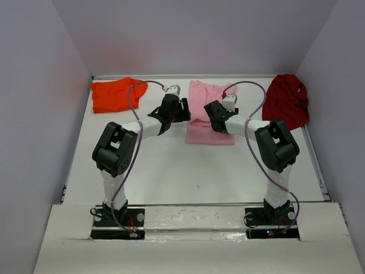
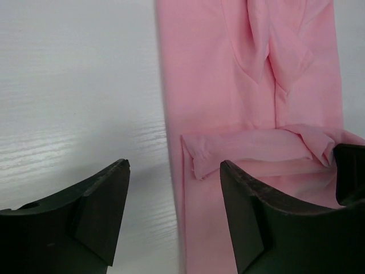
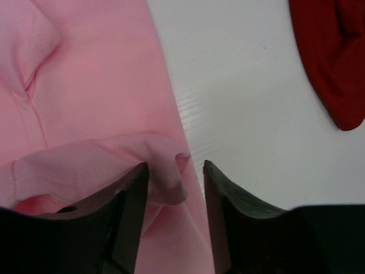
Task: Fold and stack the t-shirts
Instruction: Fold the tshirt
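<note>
The light pink t-shirt (image 1: 208,94) lies flat in the middle at the back of the table, partly folded, with a folded-over band across it (image 2: 256,149). My left gripper (image 1: 186,112) is at its left edge, open, and the shirt's edge (image 2: 251,85) runs between the fingers (image 2: 174,165). My right gripper (image 1: 212,111) sits over the shirt's right part, open. A loose fold of pink cloth (image 3: 97,85) rests against its left finger (image 3: 175,165). The orange t-shirt (image 1: 111,95) lies at the back left. The dark red t-shirt (image 1: 285,100) (image 3: 331,57) is bunched at the back right.
The white table (image 1: 171,165) is walled on the left, back and right. Both arm bases stand at the near edge. Bare table shows between the pink shirt and the dark red one (image 3: 245,85).
</note>
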`<state>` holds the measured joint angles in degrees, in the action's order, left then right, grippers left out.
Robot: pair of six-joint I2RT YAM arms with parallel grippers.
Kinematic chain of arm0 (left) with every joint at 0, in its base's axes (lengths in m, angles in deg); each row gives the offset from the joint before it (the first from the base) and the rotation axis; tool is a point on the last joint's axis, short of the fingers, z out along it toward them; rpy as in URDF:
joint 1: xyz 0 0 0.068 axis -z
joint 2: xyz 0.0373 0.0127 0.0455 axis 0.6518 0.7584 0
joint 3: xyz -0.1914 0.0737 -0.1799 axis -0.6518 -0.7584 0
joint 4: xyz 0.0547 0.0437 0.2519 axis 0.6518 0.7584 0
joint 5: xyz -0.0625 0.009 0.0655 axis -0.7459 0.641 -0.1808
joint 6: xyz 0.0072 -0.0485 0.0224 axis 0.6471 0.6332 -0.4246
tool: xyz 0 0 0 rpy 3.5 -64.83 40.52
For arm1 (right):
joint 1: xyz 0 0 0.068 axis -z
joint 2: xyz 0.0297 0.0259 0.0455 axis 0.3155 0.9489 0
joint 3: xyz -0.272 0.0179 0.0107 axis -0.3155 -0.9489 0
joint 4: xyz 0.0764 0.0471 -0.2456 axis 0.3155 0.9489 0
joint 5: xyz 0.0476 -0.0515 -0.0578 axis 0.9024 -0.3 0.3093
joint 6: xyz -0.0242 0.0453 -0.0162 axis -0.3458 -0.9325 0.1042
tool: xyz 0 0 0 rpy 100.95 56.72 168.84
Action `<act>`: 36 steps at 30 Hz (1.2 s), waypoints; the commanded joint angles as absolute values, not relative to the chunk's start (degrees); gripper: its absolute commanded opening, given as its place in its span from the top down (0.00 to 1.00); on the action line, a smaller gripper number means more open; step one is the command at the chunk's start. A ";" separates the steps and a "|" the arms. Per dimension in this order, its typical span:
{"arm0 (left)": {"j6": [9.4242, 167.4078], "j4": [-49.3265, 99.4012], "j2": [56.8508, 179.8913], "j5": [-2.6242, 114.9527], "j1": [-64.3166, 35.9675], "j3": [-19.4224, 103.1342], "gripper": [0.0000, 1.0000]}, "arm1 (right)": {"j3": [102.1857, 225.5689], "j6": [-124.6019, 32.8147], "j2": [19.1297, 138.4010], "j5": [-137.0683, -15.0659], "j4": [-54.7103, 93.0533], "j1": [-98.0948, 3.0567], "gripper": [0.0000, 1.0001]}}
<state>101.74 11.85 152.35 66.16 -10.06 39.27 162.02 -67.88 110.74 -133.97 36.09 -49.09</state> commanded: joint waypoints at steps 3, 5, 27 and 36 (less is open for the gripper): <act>100.48 6.57 148.79 68.47 -10.44 37.19 0.25 | 163.31 -65.62 106.33 -137.94 32.55 -48.71 0.44; 101.09 6.57 146.77 68.29 -10.35 36.14 0.25 | 162.52 -63.96 103.96 -137.59 31.59 -48.71 0.43; 100.57 24.03 114.07 67.33 -8.42 27.68 0.26 | 163.56 -60.26 102.88 -117.81 32.11 -54.24 0.43; 92.14 31.19 114.25 70.75 -9.38 36.13 0.25 | 165.67 -62.46 107.89 -115.97 32.46 -54.87 0.43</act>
<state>96.65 29.34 115.32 69.40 -8.88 33.04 162.28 -61.56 107.46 -116.61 33.49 -54.84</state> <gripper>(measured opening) 0.745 0.569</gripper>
